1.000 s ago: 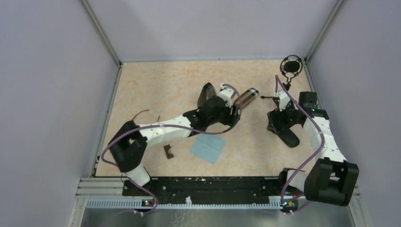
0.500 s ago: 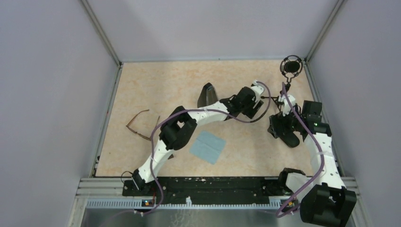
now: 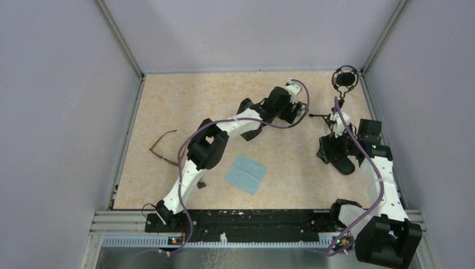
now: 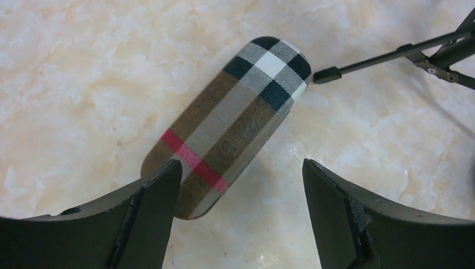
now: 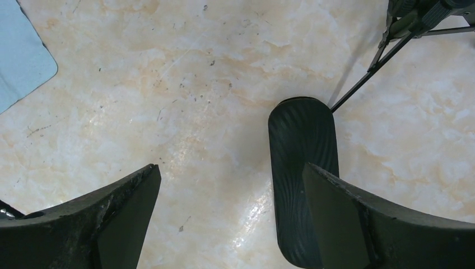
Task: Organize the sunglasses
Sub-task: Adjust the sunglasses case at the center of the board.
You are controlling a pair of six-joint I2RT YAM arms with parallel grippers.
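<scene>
Compared with a second ago, the left gripper has been lowered toward the plaid glasses case. Its jaws have been widened and are seen spread apart, with nothing pinched. The brown-framed sunglasses, then partly covered by the arm, are still partly covered. The right gripper has barely been shifted.

The brown-framed sunglasses are left lying open near the table's left edge. They are well apart from the left gripper and farther still from the right one, and are touched by neither.

The plaid glasses case is seen lying closed on the table below the spread left fingers, its near end between them. A leg of the small black tripod stand ends just beside its far end. What is held inside cannot be told.

The right gripper's jaws are likewise spread wide and grip nothing. A black oblong ribbed case is seen closed beneath them, close to the right finger, its contents hidden. A blue cloth is spread flat near the table's middle, with nothing on it.
</scene>
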